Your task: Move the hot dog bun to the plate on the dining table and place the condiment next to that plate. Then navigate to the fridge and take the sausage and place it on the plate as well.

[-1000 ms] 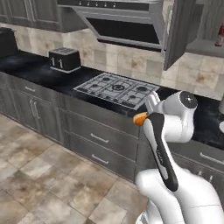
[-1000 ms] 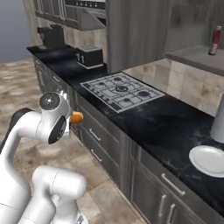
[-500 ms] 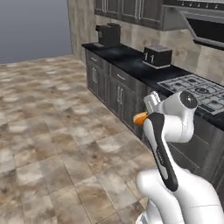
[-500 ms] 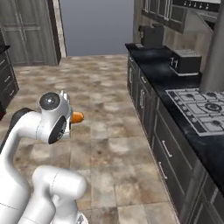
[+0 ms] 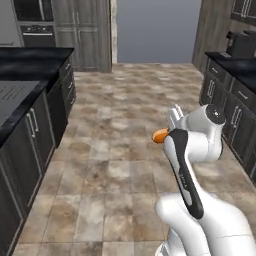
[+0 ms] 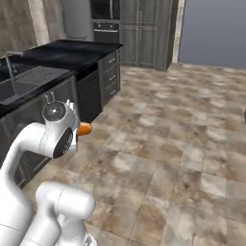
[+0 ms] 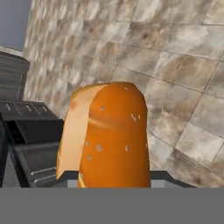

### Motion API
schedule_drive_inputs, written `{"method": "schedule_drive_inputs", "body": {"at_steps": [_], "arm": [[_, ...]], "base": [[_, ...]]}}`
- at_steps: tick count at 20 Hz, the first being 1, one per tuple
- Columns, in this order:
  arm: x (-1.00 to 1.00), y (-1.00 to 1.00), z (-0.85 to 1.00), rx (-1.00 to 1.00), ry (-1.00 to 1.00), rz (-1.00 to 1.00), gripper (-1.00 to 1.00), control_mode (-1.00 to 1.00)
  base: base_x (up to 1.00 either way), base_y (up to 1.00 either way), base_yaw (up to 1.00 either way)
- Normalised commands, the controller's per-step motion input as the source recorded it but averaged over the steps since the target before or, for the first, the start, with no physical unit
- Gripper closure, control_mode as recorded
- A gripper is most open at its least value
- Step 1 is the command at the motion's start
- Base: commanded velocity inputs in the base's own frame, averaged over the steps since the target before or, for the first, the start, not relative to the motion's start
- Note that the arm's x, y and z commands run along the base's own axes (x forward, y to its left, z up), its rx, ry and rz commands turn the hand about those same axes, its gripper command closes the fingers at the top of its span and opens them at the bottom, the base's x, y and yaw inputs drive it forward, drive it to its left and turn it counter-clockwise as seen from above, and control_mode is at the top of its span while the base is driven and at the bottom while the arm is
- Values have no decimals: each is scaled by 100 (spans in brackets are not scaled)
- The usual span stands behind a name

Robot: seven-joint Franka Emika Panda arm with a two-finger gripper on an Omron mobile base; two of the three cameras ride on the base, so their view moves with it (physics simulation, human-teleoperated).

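Tool (image 5: 167, 131) is closed partway on the small oblong orange-tan hot dog bun (image 7: 107, 135), carried at roughly chest height over the brown stone-tile floor (image 5: 115, 150), tucked close in front of the white arm. In both base views the bun pokes out sideways as an orange nub past the wrist (image 6: 85, 129). The hand view has it standing up between the finger tips, pale cut side on the left, speckled crust facing the camera.

Handling, my read: light, soft, compressible bread. Crust is dry, so slip risk is low; the main risk is squashing it or letting it pivot, since most of its length appears to stick out beyond the tool. A hold nearer mid-length across the narrow width would be steadier; with the current hold, gentle moves and a low flat set-down seem wise. Not fragile in the breaking sense, but the split side could tear under a hard pinch.

Long table with black white-veined marble top and built-in sink (image 6: 57, 55) sits ahead-left in the right base view, well apart from the bun. Plate not spotted in these views.

Writing/brands: none legible anywhere; the bun carries no marks beyond its pale flecks.
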Motion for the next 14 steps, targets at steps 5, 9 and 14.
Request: {"method": "schedule_drive_inputs", "body": {"at_steps": [5,9,14], "arm": [[0,0,0,0,0,0,100,100],[0,0,0,0,0,0,100,100],[0,0,0,0,0,0,100,100]], "base": [[0,60,72],[0,62,66],[-19,87,54]]}}
